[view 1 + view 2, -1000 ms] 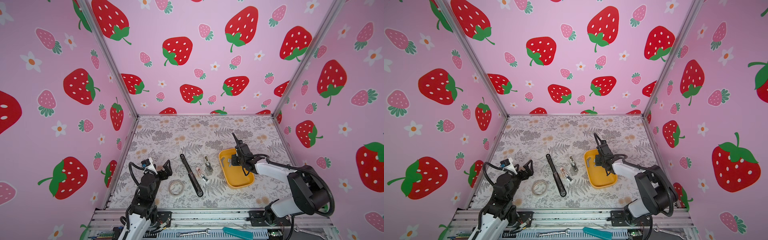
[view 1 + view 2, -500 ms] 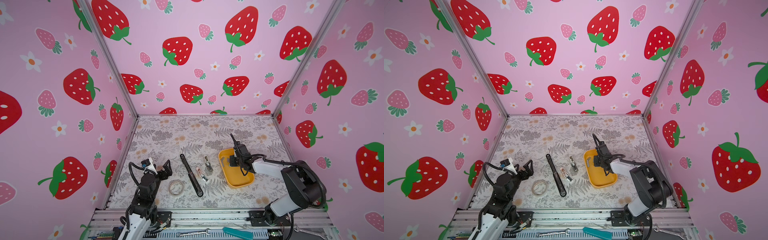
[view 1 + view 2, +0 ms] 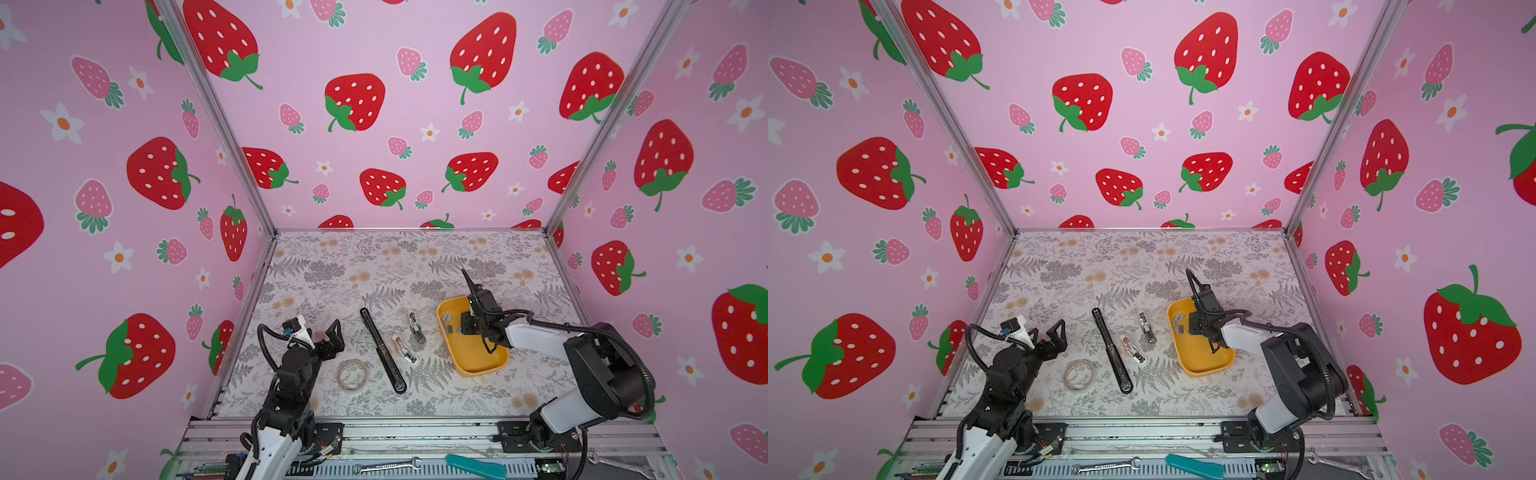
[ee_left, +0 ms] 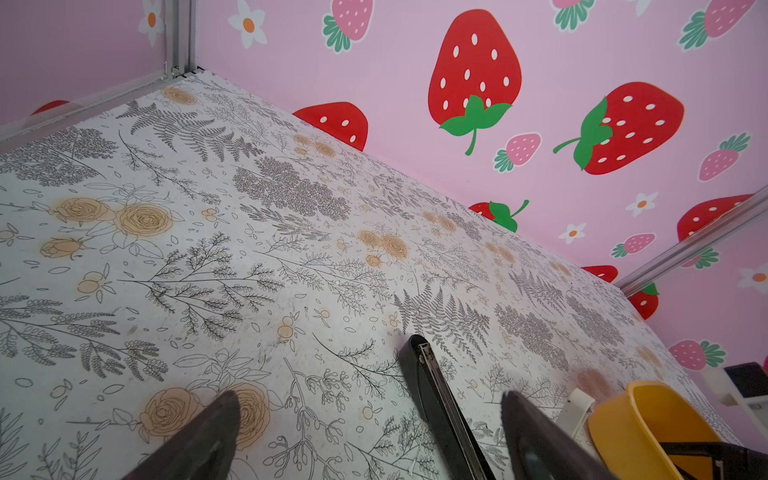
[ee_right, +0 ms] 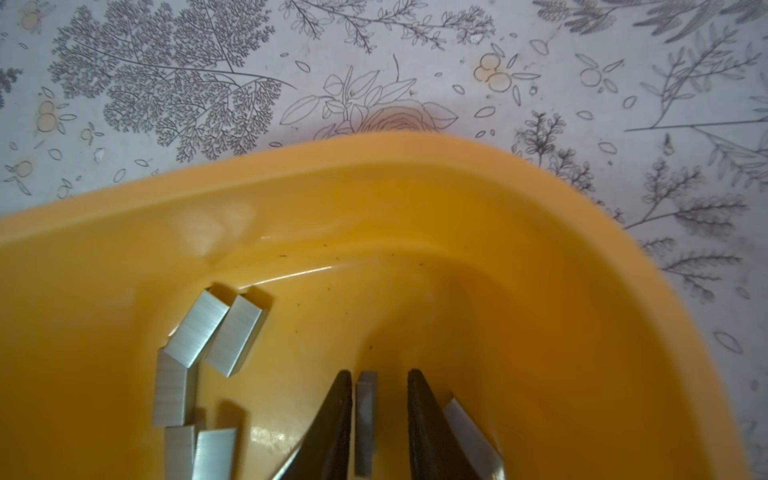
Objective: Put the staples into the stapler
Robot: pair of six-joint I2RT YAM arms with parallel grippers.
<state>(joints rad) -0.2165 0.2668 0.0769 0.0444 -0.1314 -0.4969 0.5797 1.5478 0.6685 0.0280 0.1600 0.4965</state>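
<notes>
Several grey staples lie loose in a yellow tray, seen in both top views. My right gripper reaches down into the tray, its jaws a little apart. One strip stands between them against one finger, with a gap to the other finger. Another strip lies outside the jaws. A long black stapler lies opened flat mid-table. My left gripper hovers open and empty to its left.
Two small staplers, one metal and one pink, lie between the black stapler and the tray. A clear tape roll sits near the left gripper. Pink walls close in the table on three sides.
My right gripper's jaws have parted slightly inside the tray and the arm has shifted a little. The left arm has not moved.
</notes>
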